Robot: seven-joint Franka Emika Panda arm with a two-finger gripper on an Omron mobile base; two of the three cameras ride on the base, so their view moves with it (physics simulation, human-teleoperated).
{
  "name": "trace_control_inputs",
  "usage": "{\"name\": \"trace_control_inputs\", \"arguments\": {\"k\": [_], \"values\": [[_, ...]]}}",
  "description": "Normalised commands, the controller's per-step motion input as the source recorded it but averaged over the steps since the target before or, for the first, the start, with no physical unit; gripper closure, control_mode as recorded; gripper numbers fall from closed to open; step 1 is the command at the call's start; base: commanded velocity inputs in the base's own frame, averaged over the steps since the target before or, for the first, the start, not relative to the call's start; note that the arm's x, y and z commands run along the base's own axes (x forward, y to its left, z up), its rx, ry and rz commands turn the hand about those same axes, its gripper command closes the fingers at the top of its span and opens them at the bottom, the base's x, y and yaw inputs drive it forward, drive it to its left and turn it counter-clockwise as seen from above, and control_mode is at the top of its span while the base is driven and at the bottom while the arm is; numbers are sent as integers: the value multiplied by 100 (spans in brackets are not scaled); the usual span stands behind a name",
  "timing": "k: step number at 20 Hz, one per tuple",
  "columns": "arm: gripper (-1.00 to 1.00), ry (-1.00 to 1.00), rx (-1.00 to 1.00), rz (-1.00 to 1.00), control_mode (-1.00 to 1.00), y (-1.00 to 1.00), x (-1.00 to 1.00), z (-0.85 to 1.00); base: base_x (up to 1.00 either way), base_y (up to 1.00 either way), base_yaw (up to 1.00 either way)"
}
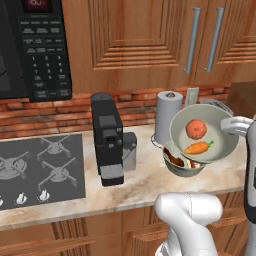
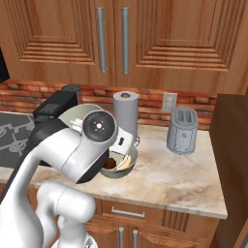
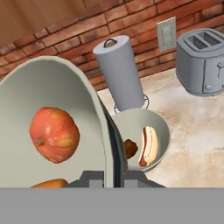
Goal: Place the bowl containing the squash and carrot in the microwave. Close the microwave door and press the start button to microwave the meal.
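My fingers (image 3: 114, 173) pinch the rim of the bowl (image 1: 220, 127), lifted clear of the counter (image 1: 145, 182) with the squash (image 1: 196, 129) and carrot (image 1: 199, 147) inside. Just below sits the smaller bowl (image 1: 181, 163); the paper-towel roll (image 1: 167, 116) stands behind, the coffee machine (image 1: 107, 137) between me and the microwave (image 1: 35, 47) above the counter's left end.

Bowl (image 2: 72, 116) rim shows behind arm (image 2: 72, 150); paper-towel roll (image 2: 126, 116) behind small bowl (image 2: 121, 167); toaster (image 2: 182, 131) well right; gripper fingers hidden
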Motion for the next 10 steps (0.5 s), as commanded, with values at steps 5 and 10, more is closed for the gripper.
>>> {"name": "trace_control_inputs", "arguments": {"k": [5, 10], "values": [[100, 0, -5, 1, -100, 21, 0, 0, 0, 0, 0], [100, 0, 0, 0, 100, 0, 0, 0, -4, 0, 1]]}}
